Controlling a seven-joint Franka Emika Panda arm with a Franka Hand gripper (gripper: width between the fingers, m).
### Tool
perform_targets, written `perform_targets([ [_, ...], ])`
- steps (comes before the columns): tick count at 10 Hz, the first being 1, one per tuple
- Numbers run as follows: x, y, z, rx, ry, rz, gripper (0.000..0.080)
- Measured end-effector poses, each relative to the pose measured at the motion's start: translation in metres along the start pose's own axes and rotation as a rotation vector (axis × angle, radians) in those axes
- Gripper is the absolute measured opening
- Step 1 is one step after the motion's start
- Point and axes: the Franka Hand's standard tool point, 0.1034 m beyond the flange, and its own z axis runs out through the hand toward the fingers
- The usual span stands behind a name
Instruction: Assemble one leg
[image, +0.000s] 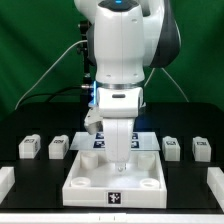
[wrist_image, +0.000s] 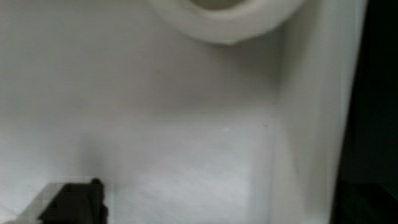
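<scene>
Our end effector (image: 118, 162) hangs low over the tray (image: 88, 188). Its jaws stand apart: the wrist view shows two dark fingers, one above the tray's white floor and one beyond the tray's wall, and a round socket (wrist_image: 222, 14). All four legs sit on the black surface (image: 35, 172), two on either side of the tray. The leg (image: 58, 146) just beside it at the exterior view's left looks nearest. We judge it light, stiff, rather slick plastic, best pinched squarely across its flat sides near the middle, clear of the rounded edges.
</scene>
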Motion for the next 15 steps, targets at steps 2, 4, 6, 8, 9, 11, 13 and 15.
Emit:
perform_targets([
  [2, 0.0009, -0.0008, -0.0009, 0.0, 0.0, 0.022, 0.065],
  [4, -0.0001, -0.001, -0.0005, 0.001, 0.0, 0.024, 0.064],
  [6, -0.0003, -0.0011, -0.0003, 0.002, 0.0, 0.025, 0.0293],
  [8, -0.0005, -0.0011, -0.0003, 0.002, 0.0, 0.025, 0.012],
  [9, -0.0005, -0.0006, -0.0006, 0.0, 0.0, 0.025, 0.012],
  [11, -0.0006, -0.0003, -0.0008, -0.002, 0.0, 0.025, 0.0058],
  [13, -0.0007, -0.0003, -0.0008, -0.002, 0.0, 0.026, 0.0058],
  [15, -0.0007, -0.0003, -0.0008, -0.002, 0.0, 0.026, 0.0058],
])
